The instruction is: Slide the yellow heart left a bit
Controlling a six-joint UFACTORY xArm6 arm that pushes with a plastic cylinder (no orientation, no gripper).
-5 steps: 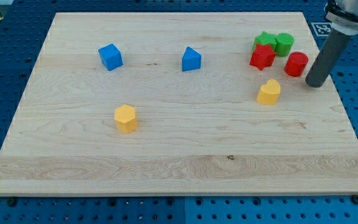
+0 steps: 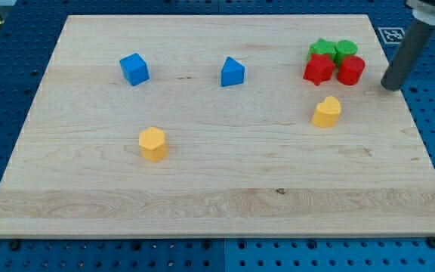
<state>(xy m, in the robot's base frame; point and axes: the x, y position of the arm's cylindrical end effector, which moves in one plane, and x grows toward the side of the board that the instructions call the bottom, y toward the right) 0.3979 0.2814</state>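
On a pale wooden board [image 2: 202, 181] over a blue perforated table [image 2: 6, 60], my tip [image 2: 390, 87] rests bare near the view's right edge, touching nothing. Well apart, toward the view's lower left of it, sits the yellow heart [image 2: 326, 112], below a red-and-green cluster [image 2: 334, 62].

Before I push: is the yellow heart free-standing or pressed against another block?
Free-standing. The yellow heart sits alone on bare wood below the red star, a clear gap between them; my tip is off to its upper right.
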